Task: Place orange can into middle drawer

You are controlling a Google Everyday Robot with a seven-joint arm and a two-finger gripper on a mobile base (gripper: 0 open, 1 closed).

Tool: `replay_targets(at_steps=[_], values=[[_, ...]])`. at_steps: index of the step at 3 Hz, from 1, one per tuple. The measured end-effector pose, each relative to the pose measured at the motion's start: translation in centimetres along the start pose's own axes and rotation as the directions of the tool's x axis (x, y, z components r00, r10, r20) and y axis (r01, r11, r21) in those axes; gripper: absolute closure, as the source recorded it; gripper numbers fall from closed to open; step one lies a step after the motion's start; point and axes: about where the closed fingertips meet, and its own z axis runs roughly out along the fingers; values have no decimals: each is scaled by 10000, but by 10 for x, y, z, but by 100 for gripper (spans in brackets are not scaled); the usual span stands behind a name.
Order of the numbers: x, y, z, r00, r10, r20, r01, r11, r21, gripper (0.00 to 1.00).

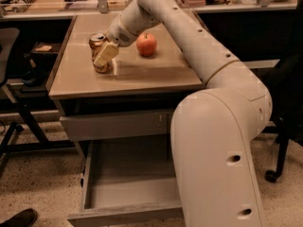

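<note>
The orange can (97,46) stands near the left edge of the tan cabinet top (142,74). My gripper (105,56) is at the can, its cream tip lying across the can's front right side, with the arm reaching in from the right. The can's base looks to rest on the top. The middle drawer (132,193) is pulled open below, grey and empty inside, its front edge near the bottom of the view.
A red apple (147,44) sits just right of the can. A closed grey drawer front (113,125) is above the open drawer. My large white arm fills the right side. Chair legs (14,126) stand at left, a chair wheel (271,175) at right, a shoe (19,217) at bottom left.
</note>
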Motion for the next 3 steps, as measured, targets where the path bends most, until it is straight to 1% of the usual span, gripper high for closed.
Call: replay_targets(at_steps=[1,2,3], values=[[0,0,0,10000,0,0,0,10000,-1,66],[0,0,0,10000,0,0,0,10000,-1,88],[1,5,1,10000,45,-78,-45,10000,-2,100]])
